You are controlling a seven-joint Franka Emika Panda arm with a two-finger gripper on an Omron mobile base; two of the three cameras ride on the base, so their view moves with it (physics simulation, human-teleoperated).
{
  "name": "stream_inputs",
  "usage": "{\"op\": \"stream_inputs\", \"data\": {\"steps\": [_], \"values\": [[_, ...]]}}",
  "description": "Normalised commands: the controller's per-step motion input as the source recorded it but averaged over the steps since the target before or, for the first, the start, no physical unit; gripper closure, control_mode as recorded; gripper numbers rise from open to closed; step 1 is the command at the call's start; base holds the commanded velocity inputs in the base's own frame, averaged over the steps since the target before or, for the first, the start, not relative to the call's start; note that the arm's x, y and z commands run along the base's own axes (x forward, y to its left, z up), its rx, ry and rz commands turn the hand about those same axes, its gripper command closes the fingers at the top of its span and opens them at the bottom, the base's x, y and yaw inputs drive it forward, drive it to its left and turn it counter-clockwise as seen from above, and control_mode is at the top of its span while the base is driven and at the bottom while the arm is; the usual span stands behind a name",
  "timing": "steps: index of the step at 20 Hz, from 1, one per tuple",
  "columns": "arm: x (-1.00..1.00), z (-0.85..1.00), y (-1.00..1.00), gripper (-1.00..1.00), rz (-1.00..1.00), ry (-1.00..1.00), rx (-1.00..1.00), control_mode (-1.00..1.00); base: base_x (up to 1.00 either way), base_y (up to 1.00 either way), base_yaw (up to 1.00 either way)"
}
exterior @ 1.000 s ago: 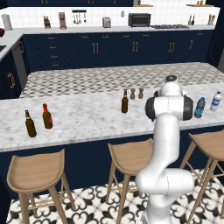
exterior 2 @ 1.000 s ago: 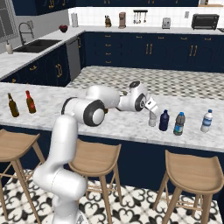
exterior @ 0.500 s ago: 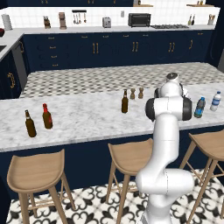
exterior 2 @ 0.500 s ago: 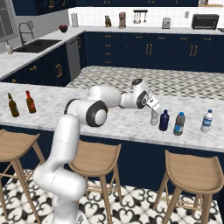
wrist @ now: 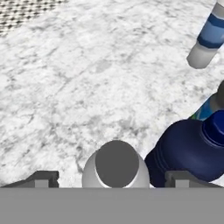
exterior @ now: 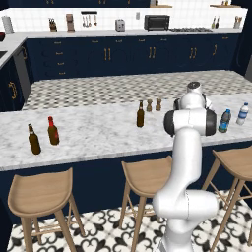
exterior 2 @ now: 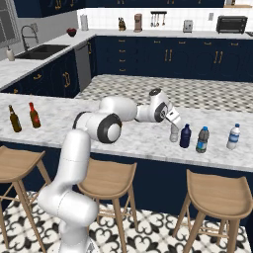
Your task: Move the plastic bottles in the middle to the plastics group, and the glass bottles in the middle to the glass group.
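The tall clear greyish bottle [exterior 2: 174, 133] stands on the counter's right part, touching or nearly touching the dark navy bottle [exterior 2: 185, 136]. My gripper [exterior 2: 173, 120] hovers just above it, open. In the hand view the grey bottle's cap [wrist: 116, 164] sits between my spread fingertips [wrist: 41, 178], with gaps on both sides, and the navy bottle [wrist: 192, 148] is beside it. The plastics group, a dark bottle with a blue cap [exterior 2: 202, 140] and a clear blue-capped bottle [exterior 2: 232, 137], stands further right. The slim brown glass bottle [exterior: 140, 114] is mid-counter. The glass group [exterior: 33, 139] [exterior: 52, 131] stands far left.
Two small wooden shakers [exterior: 149, 105] [exterior: 158, 105] stand just behind the brown bottle. Three wooden stools [exterior 2: 213, 190] line the counter's near side. The marble counter [exterior: 93, 133] has wide bare room between the glass group and the middle.
The jaws have opened and let go of the greyish bottle, which now stands by the navy one. The arm has barely moved.
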Motion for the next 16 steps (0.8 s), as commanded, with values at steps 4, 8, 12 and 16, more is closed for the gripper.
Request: {"op": "stream_inputs", "data": {"steps": [4, 8, 12, 16], "values": [[0.0, 0.67, 0.0, -1.0, 0.0, 0.0, 0.0, -1.0, 0.0, 0.0, 0.0], [-0.29, 0.79, 0.06, -1.0, 0.01, 0.0, 0.01, -1.0, 0.0, 0.0, 0.0], [-0.61, 0.05, 0.27, -1.0, 0.15, 0.0, 0.0, -1.0, 0.0, 0.0, 0.0], [-0.48, 0.01, 0.33, -1.0, 0.15, -0.05, 0.0, -1.0, 0.0, 0.0, 0.0]]}}
